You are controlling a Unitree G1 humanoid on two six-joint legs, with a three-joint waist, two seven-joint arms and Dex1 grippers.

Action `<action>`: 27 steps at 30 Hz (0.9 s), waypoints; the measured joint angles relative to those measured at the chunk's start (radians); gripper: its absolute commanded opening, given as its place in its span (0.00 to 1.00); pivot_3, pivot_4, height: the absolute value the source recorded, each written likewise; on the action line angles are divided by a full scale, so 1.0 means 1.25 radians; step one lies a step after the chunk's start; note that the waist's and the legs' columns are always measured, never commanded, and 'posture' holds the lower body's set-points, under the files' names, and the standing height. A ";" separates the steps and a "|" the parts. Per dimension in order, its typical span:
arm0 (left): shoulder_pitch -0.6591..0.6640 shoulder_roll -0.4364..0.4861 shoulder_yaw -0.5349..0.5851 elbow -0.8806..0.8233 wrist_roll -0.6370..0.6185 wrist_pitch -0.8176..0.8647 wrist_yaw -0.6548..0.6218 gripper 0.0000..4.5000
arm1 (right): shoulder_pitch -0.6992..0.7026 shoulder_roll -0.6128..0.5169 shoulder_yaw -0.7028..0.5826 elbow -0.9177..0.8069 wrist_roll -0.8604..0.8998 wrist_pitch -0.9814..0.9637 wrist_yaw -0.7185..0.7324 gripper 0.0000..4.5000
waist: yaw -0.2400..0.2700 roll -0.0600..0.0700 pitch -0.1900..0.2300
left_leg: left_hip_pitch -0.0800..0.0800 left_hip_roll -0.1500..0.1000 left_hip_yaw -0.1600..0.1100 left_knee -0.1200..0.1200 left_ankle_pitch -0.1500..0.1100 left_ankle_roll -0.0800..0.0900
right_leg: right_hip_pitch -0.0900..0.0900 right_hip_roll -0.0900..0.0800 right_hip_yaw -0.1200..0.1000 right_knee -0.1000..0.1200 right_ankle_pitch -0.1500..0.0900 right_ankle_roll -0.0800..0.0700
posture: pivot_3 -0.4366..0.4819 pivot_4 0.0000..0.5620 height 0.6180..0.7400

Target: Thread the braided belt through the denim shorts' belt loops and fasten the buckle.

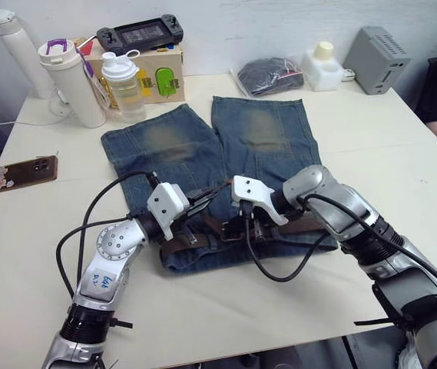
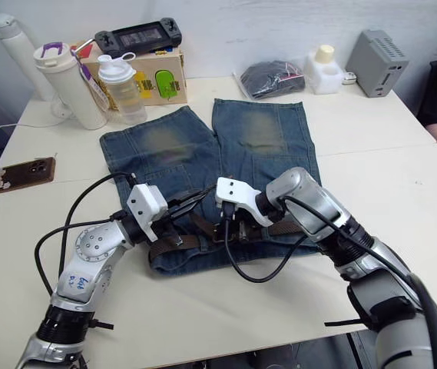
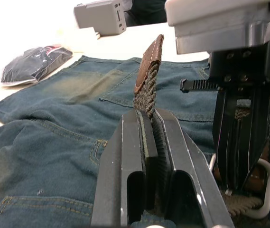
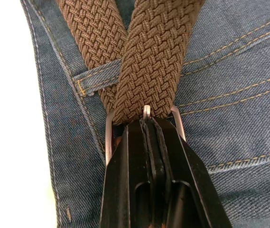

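My left end effector is clenched on the braided belt just below its tan tip, which stands up between the fingers. My right end effector, a little to the right, pinches the buckle flat on the near waistband of the denim shorts on the worktop. The belt runs left-right along that waistband, under one of the belt loops. I judge the tip must travel right, toward the buckle; the left arm carries it.

Bare table beside the shorts (bottles, box crowding the far edge).
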 measured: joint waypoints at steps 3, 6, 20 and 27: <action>-0.006 -0.001 -0.003 0.006 0.000 -0.006 -0.003 0.00 | -0.012 0.013 0.008 0.024 -0.012 -0.014 0.015 0.01 | -0.001 0.000 0.000 | 0.001 0.000 0.000 0.000 0.000 0.000 | 0.000 0.000 0.000 0.000 0.000 0.000 | 0.48 0.27 0.56; -0.015 -0.001 -0.004 0.013 0.001 -0.015 -0.009 0.00 | -0.031 0.030 0.021 0.064 -0.028 -0.030 0.033 0.01 | -0.003 0.000 0.000 | 0.002 0.000 0.001 -0.001 0.000 0.000 | 0.001 0.000 0.000 0.001 0.000 0.000 | 0.48 0.27 0.56; -0.094 0.039 -0.004 0.102 0.000 -0.026 -0.097 0.00 | -0.076 0.112 0.067 0.154 -0.138 -0.089 0.095 0.01 | -0.021 -0.002 -0.014 | 0.006 0.001 0.001 -0.001 0.000 -0.001 | 0.003 0.001 0.001 0.001 0.000 -0.001 | 0.48 0.27 0.56; -0.199 0.092 -0.004 0.234 -0.003 -0.071 -0.254 0.00 | -0.089 0.159 0.066 0.224 -0.172 -0.127 0.111 0.01 | -0.030 -0.003 -0.017 | 0.018 0.003 0.001 -0.004 -0.002 -0.004 | 0.014 0.001 0.001 0.000 -0.002 -0.003 | 0.48 0.27 0.56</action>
